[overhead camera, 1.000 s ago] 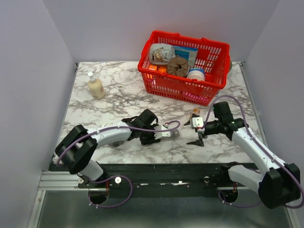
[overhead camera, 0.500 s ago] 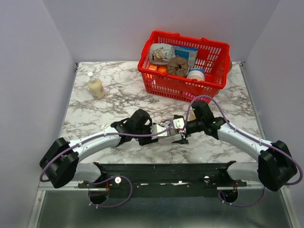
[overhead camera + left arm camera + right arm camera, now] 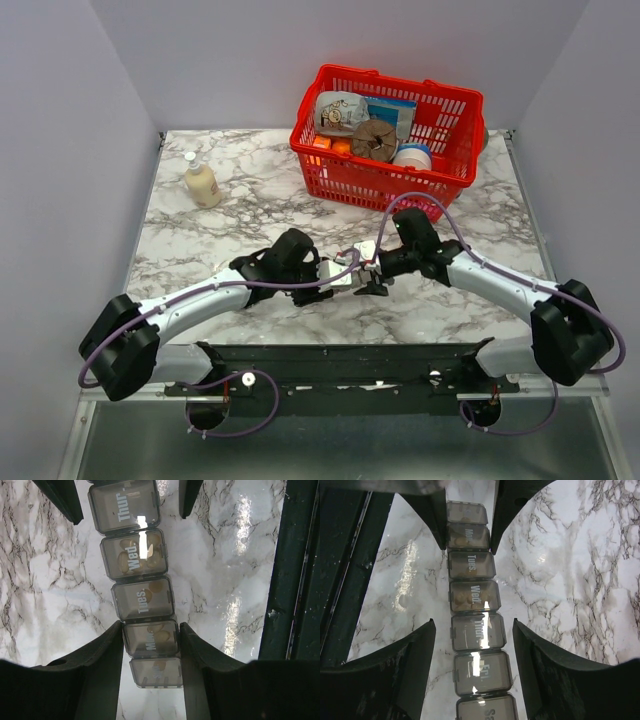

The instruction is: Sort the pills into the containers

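The dark grey pill organiser (image 3: 136, 565) is held up above the marble, all lids shut. Tan pills (image 3: 131, 556) show through the Wed lid, with a few more in the Tues and Mon compartments. My left gripper (image 3: 151, 632) is shut on the organiser's Mon compartment, one finger on each side. My right gripper (image 3: 474, 627) is open and straddles the Thur and Fri compartments (image 3: 479, 632) without touching them. In the top view both grippers meet over the organiser (image 3: 345, 281). The small clear pill bottle is not in view.
A red mesh basket (image 3: 440, 185) full of goods stands at the back right. A cream pump bottle (image 3: 201, 182) stands at the back left. The black rail at the table's near edge (image 3: 295, 580) runs close beside the organiser.
My right arm has swung left from the table's right side and now hangs open over the organiser. My left gripper keeps its hold and has lifted the organiser.
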### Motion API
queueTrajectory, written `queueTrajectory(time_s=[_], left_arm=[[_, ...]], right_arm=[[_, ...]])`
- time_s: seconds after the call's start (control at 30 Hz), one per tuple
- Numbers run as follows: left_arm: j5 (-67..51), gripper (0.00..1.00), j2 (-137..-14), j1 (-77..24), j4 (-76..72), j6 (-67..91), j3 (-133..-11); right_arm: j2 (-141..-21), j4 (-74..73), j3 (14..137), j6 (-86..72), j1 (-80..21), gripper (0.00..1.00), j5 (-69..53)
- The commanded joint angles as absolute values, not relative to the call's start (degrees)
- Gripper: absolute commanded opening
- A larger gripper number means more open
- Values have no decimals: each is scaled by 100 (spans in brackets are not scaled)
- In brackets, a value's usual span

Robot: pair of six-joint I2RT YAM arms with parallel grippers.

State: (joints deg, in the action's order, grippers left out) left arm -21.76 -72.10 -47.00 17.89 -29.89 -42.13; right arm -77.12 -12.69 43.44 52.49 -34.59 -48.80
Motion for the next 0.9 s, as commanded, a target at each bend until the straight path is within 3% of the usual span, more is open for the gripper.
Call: queueTrajectory(time_s=[0.0, 0.3, 0.43, 0.53, 0.87], left_arm=[[-2496, 26, -7023, -4720, 1573, -2953, -4254], [-2479, 25, -6970, -4720, 1661, -2979, -4280], [-2329, 23, -6996, -4720, 1749, -3041, -4289], [-2207, 23, -7014, -4720, 1775, -3059, -4298], [-1732, 20, -6961, -4720, 1793, -3155, -4316]], right_arm=[[-7875, -1187, 4570, 5186, -3542, 69, -4781], [-7901, -1432, 4676, 5317, -3560, 52, -4588], [-7901, -1678, 4807, 5370, -3560, 35, -4658], [-7997, -1924, 4930, 5335, -3560, 29, -4824], [-8604, -2645, 5501, 4712, -3560, 28, -5388]])
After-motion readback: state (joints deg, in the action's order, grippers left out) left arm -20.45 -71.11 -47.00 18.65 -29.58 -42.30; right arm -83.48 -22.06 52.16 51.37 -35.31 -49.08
